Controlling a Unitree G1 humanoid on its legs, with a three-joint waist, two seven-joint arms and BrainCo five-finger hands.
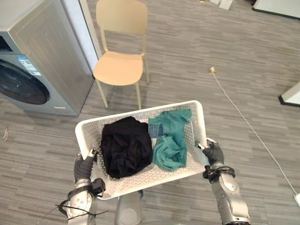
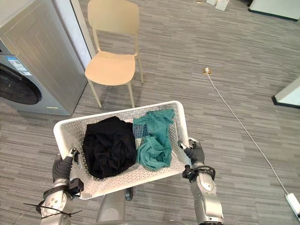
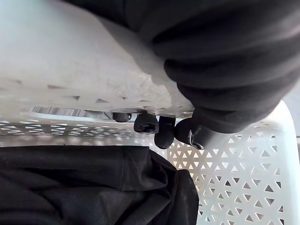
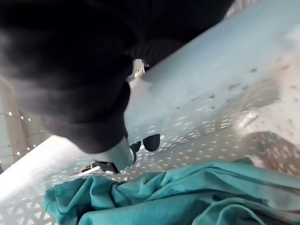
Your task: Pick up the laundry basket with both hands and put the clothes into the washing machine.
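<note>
Grey floor bears the washing machine [image 1: 42, 61] far left. The left hand [image 1: 83, 166] clasps the laundry basket [image 1: 140, 112] rim, with a black garment [image 1: 125, 147] and a teal garment [image 1: 171, 140] inside. The right hand [image 1: 214, 153] clasps the opposite rim. Carried level while turning left, nothing should spill.

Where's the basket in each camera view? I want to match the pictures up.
Left eye view: basket low centre.
Right eye view: low, left of centre.
Left wrist view: its perforated wall beside the black garment.
Right wrist view: its wall beside the teal garment.
Shared landmark: both garments lie side by side inside it in the eye views.
</note>
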